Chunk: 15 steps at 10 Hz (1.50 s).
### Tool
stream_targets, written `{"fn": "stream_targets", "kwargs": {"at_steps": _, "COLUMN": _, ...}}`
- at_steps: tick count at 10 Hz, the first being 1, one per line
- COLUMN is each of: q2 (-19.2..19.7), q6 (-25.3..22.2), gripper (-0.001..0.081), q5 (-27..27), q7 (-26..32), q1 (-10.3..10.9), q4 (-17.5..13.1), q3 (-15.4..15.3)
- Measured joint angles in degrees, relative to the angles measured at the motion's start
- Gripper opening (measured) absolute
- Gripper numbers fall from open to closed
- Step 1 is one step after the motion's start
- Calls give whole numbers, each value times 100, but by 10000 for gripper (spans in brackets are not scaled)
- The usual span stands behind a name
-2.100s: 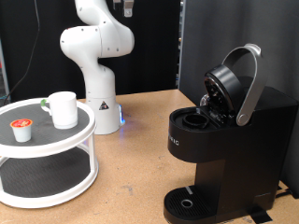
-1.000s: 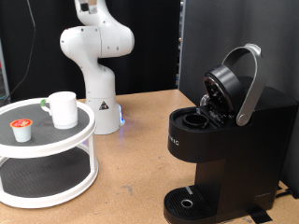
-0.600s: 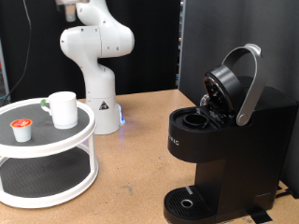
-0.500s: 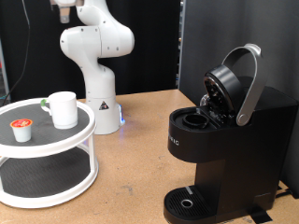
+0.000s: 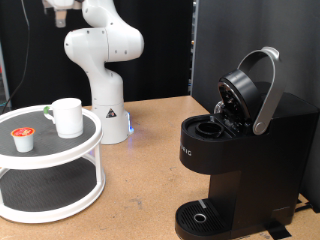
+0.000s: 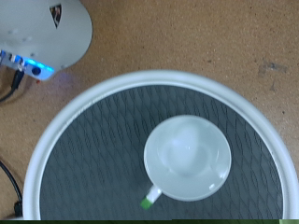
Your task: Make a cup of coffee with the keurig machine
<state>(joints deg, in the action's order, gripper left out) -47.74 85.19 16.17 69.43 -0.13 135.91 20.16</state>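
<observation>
The white cup [image 5: 68, 117] stands upright and empty on the top tier of a round white stand [image 5: 60, 155] at the exterior view's left. In the wrist view the cup [image 6: 187, 157] shows from straight above, with its green-marked handle [image 6: 149, 199]. The gripper [image 5: 61, 9] is high at the exterior view's top left, well above the cup, only partly in frame. No fingers show in the wrist view. The black keurig machine [image 5: 245, 150] stands at the right with its lid raised and its pod chamber exposed.
A small white pod with a red-orange top [image 5: 23, 139] sits on the stand beside the cup. The white robot base [image 5: 105, 60] stands behind the stand; it also shows in the wrist view [image 6: 42, 33] with a blue light.
The hand has moved left along the exterior view's top, from above the robot base to above the stand. The cup, pod and machine have not moved.
</observation>
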Motion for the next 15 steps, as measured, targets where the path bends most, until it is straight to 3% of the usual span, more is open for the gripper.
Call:
{"fn": "stream_targets", "kwargs": {"at_steps": 3, "q2": 73, "q6": 270, "gripper": 805, "q5": 219, "q7": 172, "q1": -27, "q4": -91, "q3": 428}}
{"fn": "stream_targets", "kwargs": {"at_steps": 6, "q2": 438, "q6": 849, "gripper": 805, "q5": 163, "q7": -269, "q1": -37, "q4": -295, "q3": 710}}
{"fn": "stream_targets", "kwargs": {"at_steps": 7, "q2": 627, "q6": 880, "gripper": 805, "q5": 104, "q7": -352, "q1": -32, "q4": -415, "q3": 744}}
{"fn": "stream_targets", "kwargs": {"at_steps": 9, "q2": 1097, "q6": 461, "gripper": 805, "q5": -21, "q7": -296, "q1": 43, "q4": -791, "q3": 774}}
{"fn": "stream_targets", "kwargs": {"at_steps": 15, "q2": 1072, "q6": 1226, "gripper": 805, "q5": -21, "q7": -446, "q1": 34, "q4": -529, "q3": 760}}
